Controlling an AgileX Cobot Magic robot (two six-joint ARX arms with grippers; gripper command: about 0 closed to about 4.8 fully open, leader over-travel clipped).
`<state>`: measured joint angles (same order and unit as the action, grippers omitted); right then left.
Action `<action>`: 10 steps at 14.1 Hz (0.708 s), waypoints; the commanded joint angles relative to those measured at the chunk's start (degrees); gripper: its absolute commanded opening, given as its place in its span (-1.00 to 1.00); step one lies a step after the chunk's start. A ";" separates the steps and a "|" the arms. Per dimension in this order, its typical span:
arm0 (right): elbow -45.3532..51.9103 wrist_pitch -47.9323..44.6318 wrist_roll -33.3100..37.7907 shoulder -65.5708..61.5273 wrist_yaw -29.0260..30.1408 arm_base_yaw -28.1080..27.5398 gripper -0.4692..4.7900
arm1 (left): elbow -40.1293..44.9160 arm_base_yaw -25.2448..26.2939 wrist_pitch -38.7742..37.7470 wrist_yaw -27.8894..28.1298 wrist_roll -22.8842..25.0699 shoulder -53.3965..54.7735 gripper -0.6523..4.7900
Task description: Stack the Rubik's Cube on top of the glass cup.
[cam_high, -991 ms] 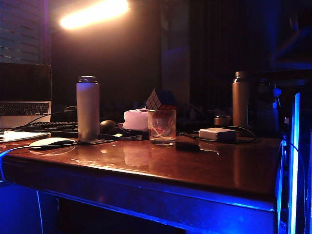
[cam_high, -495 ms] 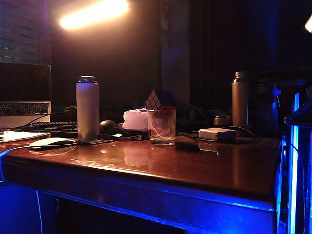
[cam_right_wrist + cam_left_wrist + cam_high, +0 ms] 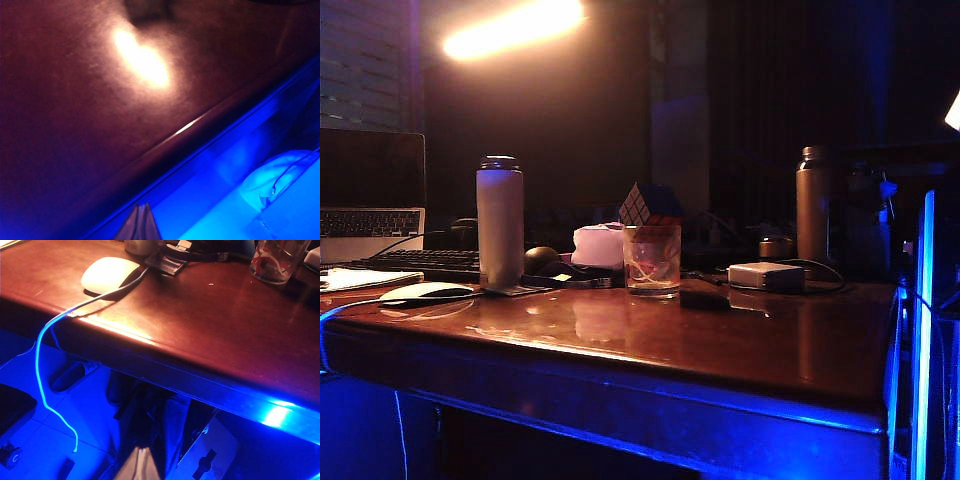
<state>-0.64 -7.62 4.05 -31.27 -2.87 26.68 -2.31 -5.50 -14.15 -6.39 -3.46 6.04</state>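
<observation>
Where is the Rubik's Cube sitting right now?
In the exterior view, the Rubik's Cube sits tilted on the glass cup near the table's middle, right of the white bottle, in front of a pale lump.

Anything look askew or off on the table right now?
Yes: the Rubik's Cube sits tilted on the rim of the glass cup, one corner up, not flat. The left end effector and right end effector are both off the table edge, the right shut and empty. Nothing spilled.
</observation>
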 commanded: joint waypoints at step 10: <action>-0.07 1.36 0.26 0.09 0.02 0.02 -0.82 | 0.44 0.07 -0.26 0.15 0.04 -4.87 -0.77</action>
<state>-0.62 -5.52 4.08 -31.27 -2.87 26.68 -2.31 -5.50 -14.13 -6.37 -3.46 3.01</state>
